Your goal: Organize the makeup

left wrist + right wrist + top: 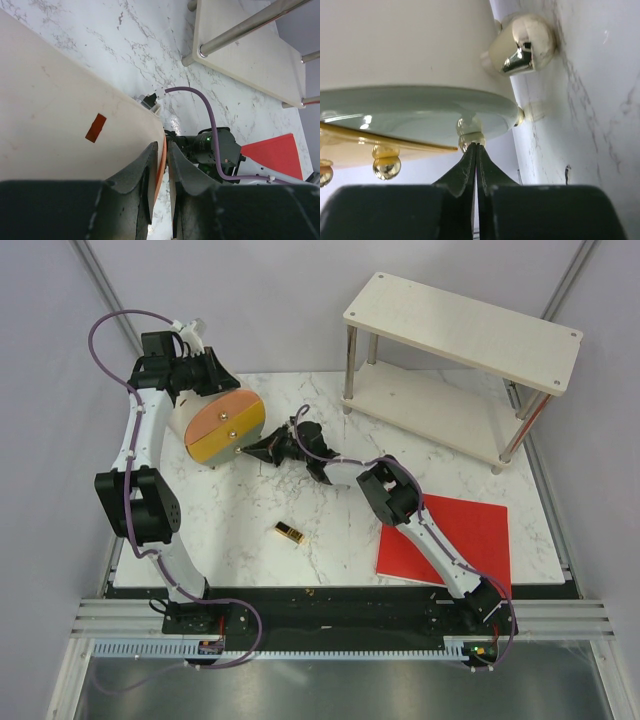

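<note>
The right gripper (476, 147) has its jaws pressed together with no gap showing, tips right at a small gold knob (469, 141) under the edge of the case (225, 428) (whether they pinch the knob or only touch it, I cannot tell). The left gripper (162, 147) stands narrow, clamped on the orange lid rim (159, 180), with the cream body of the case against its left finger. The case sits tilted near the far left of the table (240, 560). The lipstick (290, 532) lies alone on open marble between the arms, well apart from both grippers. The shelf (460, 325) fills the far right; the red sheet (455, 530) lies by the near right edge
</note>
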Robot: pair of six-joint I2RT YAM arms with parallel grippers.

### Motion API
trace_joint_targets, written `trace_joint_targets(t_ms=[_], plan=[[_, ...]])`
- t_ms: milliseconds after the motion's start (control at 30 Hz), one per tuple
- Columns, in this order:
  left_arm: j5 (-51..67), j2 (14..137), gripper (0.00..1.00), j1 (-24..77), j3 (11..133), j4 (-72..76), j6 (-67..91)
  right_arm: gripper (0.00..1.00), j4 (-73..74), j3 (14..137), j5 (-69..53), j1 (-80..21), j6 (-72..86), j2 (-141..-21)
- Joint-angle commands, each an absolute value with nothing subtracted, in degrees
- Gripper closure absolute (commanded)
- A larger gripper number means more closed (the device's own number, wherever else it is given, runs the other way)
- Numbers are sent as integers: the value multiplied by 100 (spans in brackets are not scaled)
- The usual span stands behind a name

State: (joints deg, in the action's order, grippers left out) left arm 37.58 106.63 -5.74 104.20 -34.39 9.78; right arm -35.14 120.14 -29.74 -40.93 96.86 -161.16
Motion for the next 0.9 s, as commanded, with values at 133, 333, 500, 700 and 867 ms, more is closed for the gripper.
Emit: trace_joint_targets(t_ms=[133, 333, 500, 700, 867], plan=[[3032, 11109, 75, -677, 10107, -4851, 809, 94, -3621, 11365, -3094, -4175, 9949, -15794], [3041, 11109, 75, -677, 10116, -4843, 809, 69, -3761, 11329, -3155, -4149, 9826, -15662], [3050, 11101, 75, -677, 10108, -4852, 817, 55, -3753, 11390, -3094, -4166, 9879, -15715], [2892, 10951, 75, -677, 10195, -4852, 809, 53, -3657, 11618, -3041, -4228, 9975, -15917], [2822, 10846, 75, -677, 10160, -4843, 826, 53, -3508, 12014, -3015, -4341, 10072, -16145]])
